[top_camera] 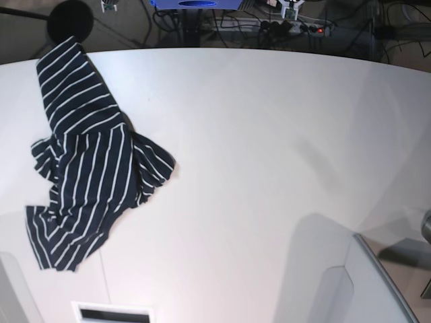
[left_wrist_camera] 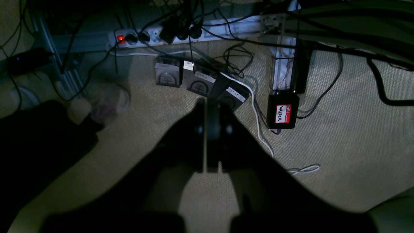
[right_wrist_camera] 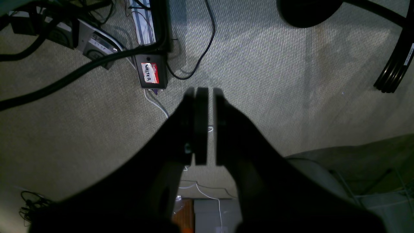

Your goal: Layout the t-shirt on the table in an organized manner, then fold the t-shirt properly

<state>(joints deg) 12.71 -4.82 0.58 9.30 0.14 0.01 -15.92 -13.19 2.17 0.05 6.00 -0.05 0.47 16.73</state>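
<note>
Closest to each wrist camera are the dark jaws themselves: the left gripper [left_wrist_camera: 212, 136] has its fingers pressed together with nothing between them, and the right gripper [right_wrist_camera: 204, 126] shows only a thin slit between its fingers, likewise holding nothing. Both point down at the carpeted floor [right_wrist_camera: 275, 81] past the table's edge, over a litter of cables, a row of foot pedals [left_wrist_camera: 200, 82] and a small black box with a red-and-white name label [left_wrist_camera: 282, 111], with a power strip [left_wrist_camera: 161, 34] farther off. Neither arm shows in the base view, so both seem parked clear of the table [top_camera: 269, 168]. On that white top the t-shirt [top_camera: 84, 168] lies crumpled against the left edge, well toward the far left corner, its long axis running from near that corner back toward the near edge, one end reaching almost to the curved far rim and the lower end bunched with folds overlapping. Since the right arm stands on that same side, it looks the nearer one to reach the cloth first; the left arm would have to cross the wide bare stretch of table. Laying out has not yet begun
</note>
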